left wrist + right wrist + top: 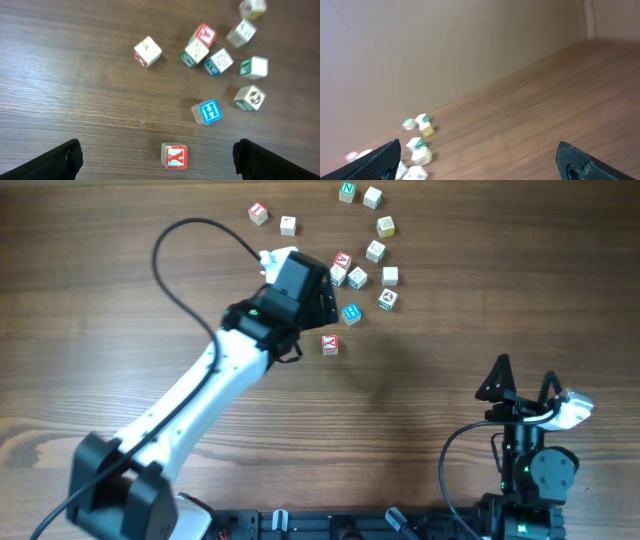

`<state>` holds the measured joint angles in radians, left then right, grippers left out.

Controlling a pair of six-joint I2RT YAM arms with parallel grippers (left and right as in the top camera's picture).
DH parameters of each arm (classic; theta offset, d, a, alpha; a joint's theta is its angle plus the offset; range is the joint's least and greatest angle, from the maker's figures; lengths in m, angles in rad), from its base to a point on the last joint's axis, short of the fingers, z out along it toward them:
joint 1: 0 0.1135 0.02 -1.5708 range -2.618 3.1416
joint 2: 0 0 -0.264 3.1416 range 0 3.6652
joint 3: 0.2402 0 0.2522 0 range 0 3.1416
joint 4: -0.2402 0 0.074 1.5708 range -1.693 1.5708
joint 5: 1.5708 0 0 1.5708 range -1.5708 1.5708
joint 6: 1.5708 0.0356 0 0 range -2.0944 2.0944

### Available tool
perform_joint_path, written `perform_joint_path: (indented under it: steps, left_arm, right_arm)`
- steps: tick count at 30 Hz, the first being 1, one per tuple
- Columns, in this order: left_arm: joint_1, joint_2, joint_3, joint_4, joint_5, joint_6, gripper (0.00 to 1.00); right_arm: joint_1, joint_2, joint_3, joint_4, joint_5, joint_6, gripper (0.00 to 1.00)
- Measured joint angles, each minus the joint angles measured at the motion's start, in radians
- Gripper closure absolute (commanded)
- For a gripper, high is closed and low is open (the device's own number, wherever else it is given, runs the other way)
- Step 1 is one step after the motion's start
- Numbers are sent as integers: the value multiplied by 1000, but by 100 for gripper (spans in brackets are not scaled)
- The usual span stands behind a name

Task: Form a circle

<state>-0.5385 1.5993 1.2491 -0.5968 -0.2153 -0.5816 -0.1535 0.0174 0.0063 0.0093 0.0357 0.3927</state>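
Observation:
Several small pale wooden cubes lie loose at the far middle of the table, in a rough arc with no closed circle. A red-Y cube point(330, 345) point(174, 156) sits nearest, apart from the rest. A blue-H cube point(351, 313) point(209, 111) lies just beyond it. My left gripper point(325, 305) point(157, 152) hovers open over this spot, with the red-Y cube on the table well below its wide-apart fingers point(65, 160) and untouched. My right gripper point(525, 380) point(480, 155) stands open and empty near the front right, far from the cubes.
More cubes cluster past the blue-H one, among them a red-faced cube point(205, 34) and a green-faced one point(253, 67). Another lies alone to the left point(147, 51). The left arm point(200, 390) crosses the table diagonally, its black cable point(170, 290) looping beside it.

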Motion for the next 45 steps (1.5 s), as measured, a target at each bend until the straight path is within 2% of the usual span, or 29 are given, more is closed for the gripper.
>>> perform_joint_path:
  steps: [4, 5, 6, 8, 10, 14, 17, 20, 22, 25, 28, 30, 33, 36, 45]
  left_arm:
    - [23, -83, 0, -30, 26, 0, 0]
    - [23, -101, 0, -37, 30, 0, 0]
    - [23, -141, 0, -52, 34, 0, 0]
    - [23, -172, 0, -89, 38, -9, 0]
    - [24, -206, 0, -111, 42, -40, 0]
    - [53, -290, 0, -112, 45, -84, 0]
    - [114, -328, 0, -134, 45, -94, 0]
    - [186, -330, 0, -164, 44, -128, 0]
    - [225, -330, 0, -171, 45, -168, 0]
    - [285, -331, 0, -173, 44, -218, 0]
    - [297, -330, 0, -183, 45, -240, 0]
    - [297, -329, 1, -205, 44, -244, 0]
    - [297, -316, 1, -286, -5, -247, 0]
    - [297, -290, 1, -336, -75, -248, 0]
    - [297, -197, 1, -331, -132, -248, 0]
  right_arm:
    - [0, 0, 0, -4, -40, 287, 0]
    - [0, 0, 0, 4, -73, 475, 0]
    - [0, 0, 0, 12, -94, 563, 1]
    - [-2, 5, 0, 144, -181, 593, 1]
    - [-2, 5, 12, 269, -312, 564, 0]
    - [-2, 97, 79, 201, -449, 483, 1]
    - [-2, 306, 175, 182, -535, 398, 0]
    - [8, 590, 331, 105, -623, 298, 1]
    - [39, 771, 463, -6, -656, 227, 1]
    - [162, 1087, 742, -300, -660, 104, 1]
    - [307, 1350, 1041, -634, -540, 22, 0]
    - [378, 1483, 1200, -780, -473, -27, 0]
    - [440, 1601, 1308, -772, -424, -76, 1]
    - [466, 1679, 1316, -689, -397, -137, 1]
    - [595, 1908, 1317, -524, -212, -192, 11]
